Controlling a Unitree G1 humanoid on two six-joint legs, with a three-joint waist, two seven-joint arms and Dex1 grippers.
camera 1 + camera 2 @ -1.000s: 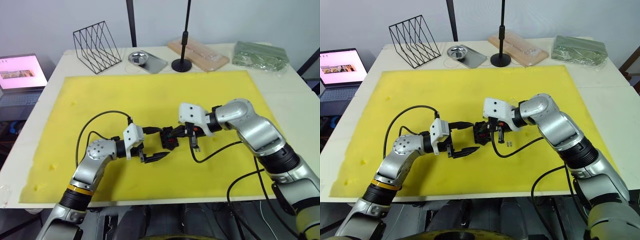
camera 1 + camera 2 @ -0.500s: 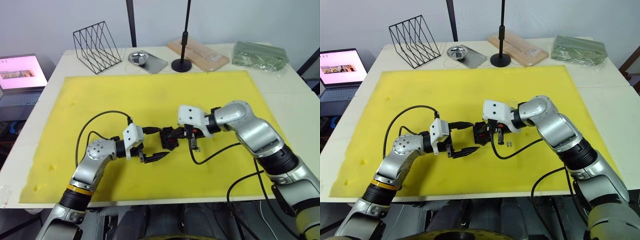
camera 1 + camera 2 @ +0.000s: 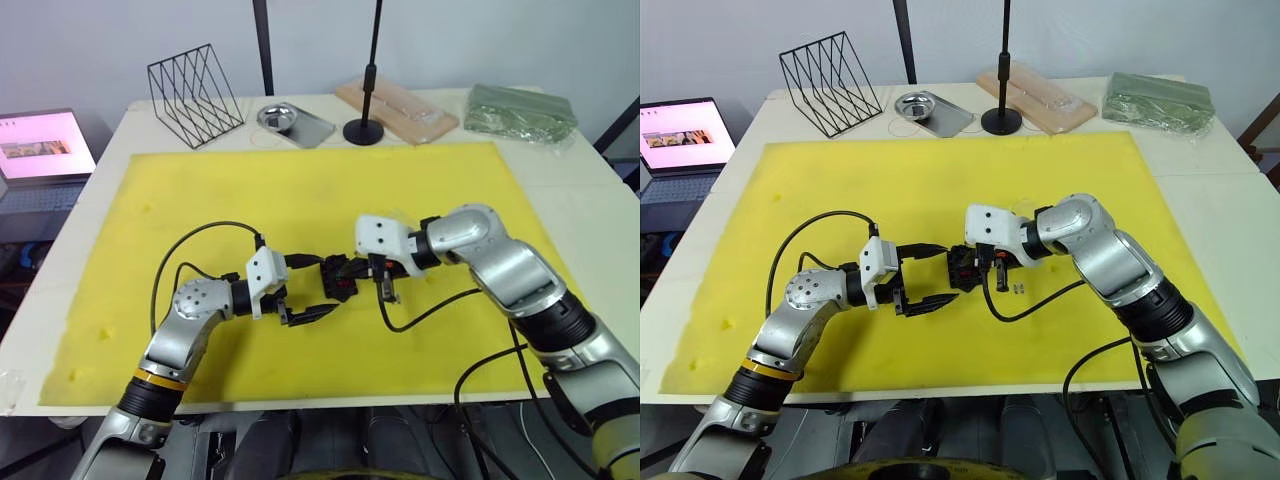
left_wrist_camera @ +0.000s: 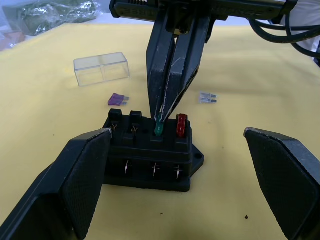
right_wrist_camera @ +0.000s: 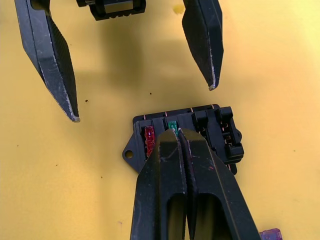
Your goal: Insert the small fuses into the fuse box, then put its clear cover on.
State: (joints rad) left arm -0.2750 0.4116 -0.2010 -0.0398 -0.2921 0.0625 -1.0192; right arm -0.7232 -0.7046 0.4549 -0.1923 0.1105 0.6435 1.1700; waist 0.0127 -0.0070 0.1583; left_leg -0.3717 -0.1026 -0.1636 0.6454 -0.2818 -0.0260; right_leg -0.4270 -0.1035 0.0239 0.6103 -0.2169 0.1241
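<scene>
The fuse box (image 4: 150, 155) is sitting on the mat (image 3: 300, 200) in the middle of the table (image 3: 590, 210), between the left hand (image 3: 312, 315) and the right hand (image 4: 162, 117). Two fuses (image 4: 170, 127) are standing side by side in its slots. Beyond it, two loose fuses (image 4: 118, 99) are lying apart, with the clear cover (image 4: 101, 68) farther behind.

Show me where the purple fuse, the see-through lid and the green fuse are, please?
purple fuse (image 4: 116, 99): left wrist view, on its purple body, lying on the yellow mat.
clear cover (image 4: 101, 68): left wrist view, on its front wall.
green fuse (image 4: 158, 129): left wrist view, on its green top, in the fuse box slot.
</scene>
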